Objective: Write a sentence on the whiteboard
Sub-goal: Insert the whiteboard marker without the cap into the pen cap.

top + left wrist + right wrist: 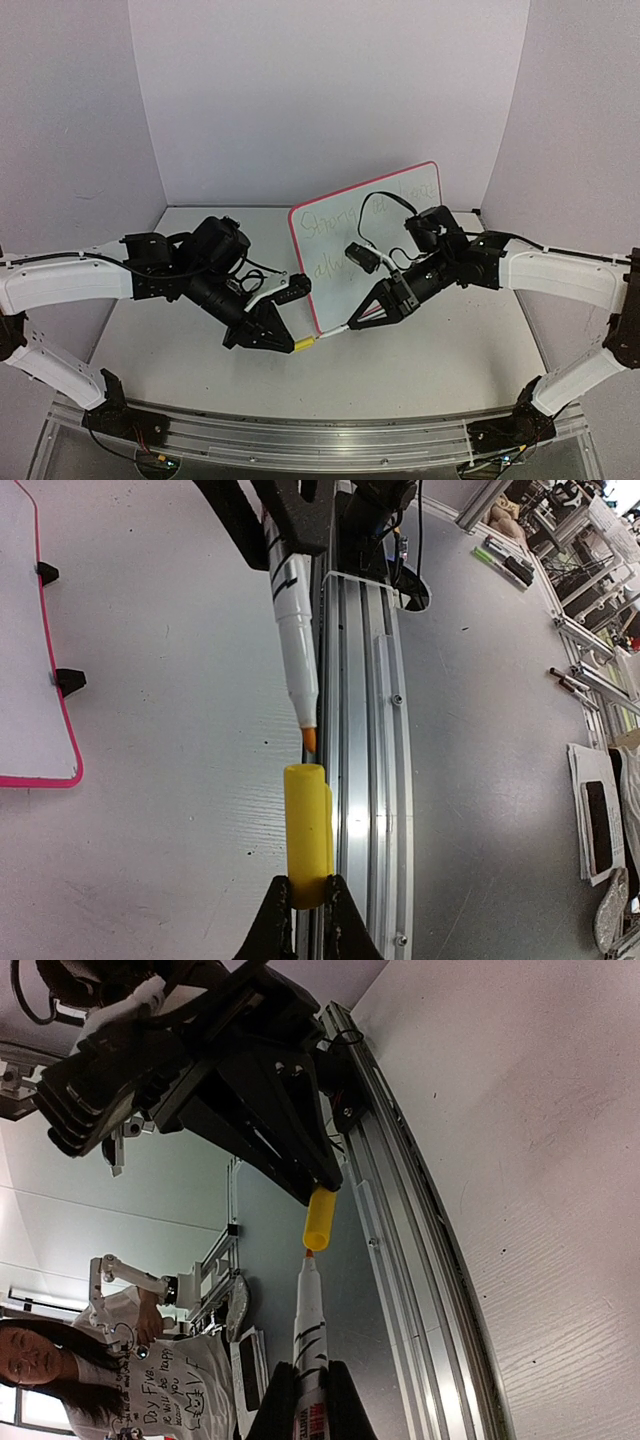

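Whiteboard (340,295): pink-rimmed white board on the counter (430,370), beyond both jaws. Its lower corner is just beside the right jaws and it seems raised at a slant towards the back wall. The support is not visible.
Sentence (335,222): faint yellow-green cursive in two lines on the board's face, behind the right jaws. The words are too faint to read fully.
Marker (310,1330): white barrel clenched in the right jaws. Its orange tip points away from the board towards the left jaws, presumably to be covered, not to write.
Cap (306,835): yellow, pinched at its closed end by the left jaws. Its open mouth faces the marker tip, just short of it and roughly in line, apart rather than touching.
Rail (365,730): metal strip along the counter's near edge, directly under the meeting point of the two jaws.
Step in hand: judged to be recapping, as writing is on the board and the pen is turned off it.
Next move calls for: a straight, centred push of tip into cap, since a slight sideways offset could smear ink on the cap's rim.
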{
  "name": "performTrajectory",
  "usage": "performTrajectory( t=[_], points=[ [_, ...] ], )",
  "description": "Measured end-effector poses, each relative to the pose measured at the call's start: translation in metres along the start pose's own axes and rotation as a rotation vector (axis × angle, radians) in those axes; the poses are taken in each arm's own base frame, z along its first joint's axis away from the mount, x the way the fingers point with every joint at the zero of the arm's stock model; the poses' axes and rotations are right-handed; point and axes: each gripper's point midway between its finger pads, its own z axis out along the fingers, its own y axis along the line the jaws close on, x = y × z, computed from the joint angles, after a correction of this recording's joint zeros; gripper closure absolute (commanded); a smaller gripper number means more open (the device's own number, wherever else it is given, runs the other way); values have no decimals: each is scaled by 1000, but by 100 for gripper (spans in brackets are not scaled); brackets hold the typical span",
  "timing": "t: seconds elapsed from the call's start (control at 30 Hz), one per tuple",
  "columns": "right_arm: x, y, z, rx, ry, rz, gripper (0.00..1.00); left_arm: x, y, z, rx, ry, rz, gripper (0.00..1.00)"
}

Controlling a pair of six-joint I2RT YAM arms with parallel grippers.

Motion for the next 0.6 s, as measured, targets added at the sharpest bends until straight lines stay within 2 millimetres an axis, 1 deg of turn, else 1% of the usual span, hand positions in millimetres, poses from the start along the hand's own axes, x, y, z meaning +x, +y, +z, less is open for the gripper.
performTrajectory(
  t=[0.6],
  points=[
    [0, -2, 4, -2, 9, 3, 100, 0, -1, 1, 4, 1, 1, 100]
  ],
)
